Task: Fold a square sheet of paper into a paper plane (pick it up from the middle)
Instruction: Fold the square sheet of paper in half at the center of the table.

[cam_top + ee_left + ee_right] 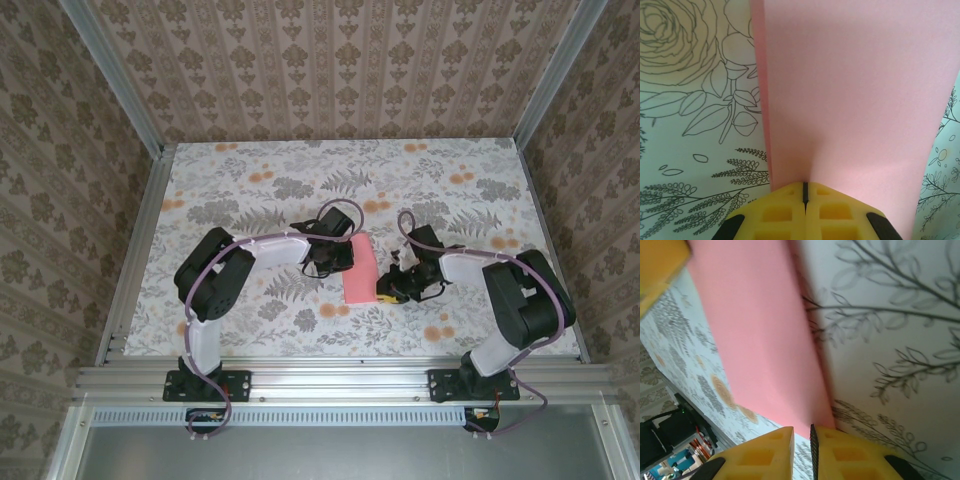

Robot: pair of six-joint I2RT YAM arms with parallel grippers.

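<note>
The square sheet of paper [362, 272] is salmon-pink and looks folded into a narrow upright rectangle on the flowered table [250, 190]. My left gripper [335, 252] is at its far left edge. In the left wrist view its yellow jaws are pressed together [805, 184] on the paper [850, 100], and a soft crease runs up from the tips. My right gripper [392, 291] is at the sheet's near right corner. In the right wrist view its jaws [801, 429] stand a narrow gap apart, with the paper's [760, 340] corner just at the right fingertip.
Aluminium rails [330, 378] border the table's near edge, and patterned walls [330, 70] close in the far and side edges. A blurred yellow finger of the other gripper [660, 260] sits in the upper left corner of the right wrist view.
</note>
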